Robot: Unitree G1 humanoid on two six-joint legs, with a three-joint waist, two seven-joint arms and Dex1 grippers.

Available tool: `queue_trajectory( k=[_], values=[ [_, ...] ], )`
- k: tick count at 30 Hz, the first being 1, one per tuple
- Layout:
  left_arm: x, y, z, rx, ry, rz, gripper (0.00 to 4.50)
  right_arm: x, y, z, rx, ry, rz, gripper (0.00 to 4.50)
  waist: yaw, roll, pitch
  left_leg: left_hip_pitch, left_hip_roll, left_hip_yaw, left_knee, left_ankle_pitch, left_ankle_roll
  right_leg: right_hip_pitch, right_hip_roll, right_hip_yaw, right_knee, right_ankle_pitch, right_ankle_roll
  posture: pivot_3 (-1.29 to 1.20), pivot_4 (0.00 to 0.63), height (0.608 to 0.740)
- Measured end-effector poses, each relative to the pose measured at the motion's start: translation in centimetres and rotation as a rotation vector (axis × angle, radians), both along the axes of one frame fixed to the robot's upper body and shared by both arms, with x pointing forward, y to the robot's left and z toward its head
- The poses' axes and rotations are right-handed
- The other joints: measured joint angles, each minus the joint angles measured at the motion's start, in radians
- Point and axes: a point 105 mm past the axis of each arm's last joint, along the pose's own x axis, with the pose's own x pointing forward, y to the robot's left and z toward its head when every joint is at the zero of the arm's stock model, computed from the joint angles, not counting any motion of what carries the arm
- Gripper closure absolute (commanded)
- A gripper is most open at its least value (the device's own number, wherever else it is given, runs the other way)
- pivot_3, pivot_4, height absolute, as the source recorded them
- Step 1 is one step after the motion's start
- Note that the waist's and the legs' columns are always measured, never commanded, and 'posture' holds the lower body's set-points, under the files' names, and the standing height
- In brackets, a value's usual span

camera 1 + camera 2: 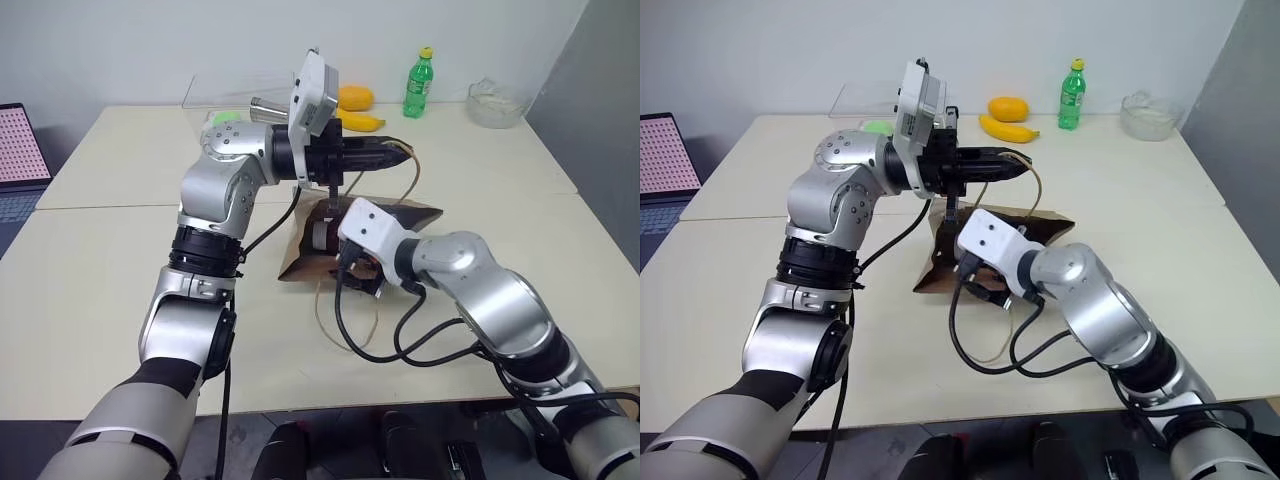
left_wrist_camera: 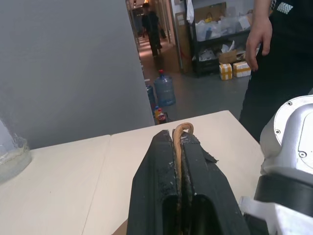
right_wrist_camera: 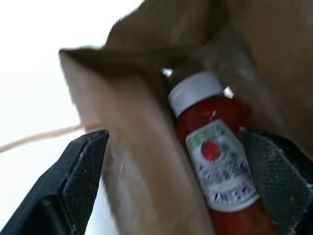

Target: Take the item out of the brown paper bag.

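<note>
Two spread right fingers (image 3: 83,176) flank the item (image 3: 217,161) inside the brown paper bag (image 3: 142,161).

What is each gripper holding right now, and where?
Left gripper pinches the brown paper bag by one handle. Right gripper is open, holding nothing.

The brown paper bag (image 1: 400,215) is showing creased kraft brown, with a thin tan handle (image 2: 182,131) pinched between the black fingers of the left gripper (image 2: 182,147). Inside the bag, the item (image 3: 220,166) is showing red with a white cap and a white-and-green label bearing a red tomato. By the table's (image 1: 120,290) far edge are standing a green bottle (image 1: 419,84) with a yellow cap and yellow fruit (image 1: 356,98). The table is looking pale cream.
</note>
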Motion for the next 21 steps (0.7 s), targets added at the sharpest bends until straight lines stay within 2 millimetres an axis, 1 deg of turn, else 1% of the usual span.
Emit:
queue_trajectory(
  k=[4,9,13,18,21],
  values=[
    [-0.1,-0.2,0.0,-0.002,0.0,-0.009,4.5,1.5,0.9,0.0,-0.06,-0.05,0.01,0.05,-0.004,0.0,0.0,0.0,0.0,0.0,0.0,0.0,0.0,0.0,0.0,0.0,0.0,0.0,0.0,0.0,0.15,0.74],
    [-0.1,-0.3,0.0,-0.001,-0.003,-0.011,4.5,2.7,0.9,-1.9,-0.148,-0.061,0.016,0.05,-0.008,0.0,0.0,0.0,0.0,0.0,0.0,0.0,0.0,0.0,0.0,0.0,-0.001,0.0,0.0,0.0,0.15,0.74],
    [-0.1,-0.3,0.0,-0.001,-0.005,-0.011,4.5,3.9,0.2,-2.8,-0.212,-0.09,0.007,0.05,-0.009,0.0,0.0,0.0,0.0,0.0,0.0,0.0,0.0,0.0,0.0,0.0,-0.001,0.0,0.0,0.0,0.15,0.74],
    [-0.1,-0.3,0.0,-0.003,-0.012,-0.01,4.5,5.1,-0.2,-2.4,-0.248,-0.162,-0.002,0.05,-0.011,0.0,0.0,0.0,0.0,0.0,0.0,0.0,0.0,0.0,0.0,0.0,-0.001,0.0,0.0,0.0,0.15,0.74],
    [-0.1,-0.3,0.0,-0.004,-0.015,-0.01,4.5,5.6,-0.5,-2.7,-0.271,-0.177,-0.007,0.05,-0.011,0.0,0.0,0.0,0.0,0.0,0.0,0.0,0.0,0.0,0.0,0.0,-0.001,0.0,0.0,0.0,0.15,0.74]
  ],
)
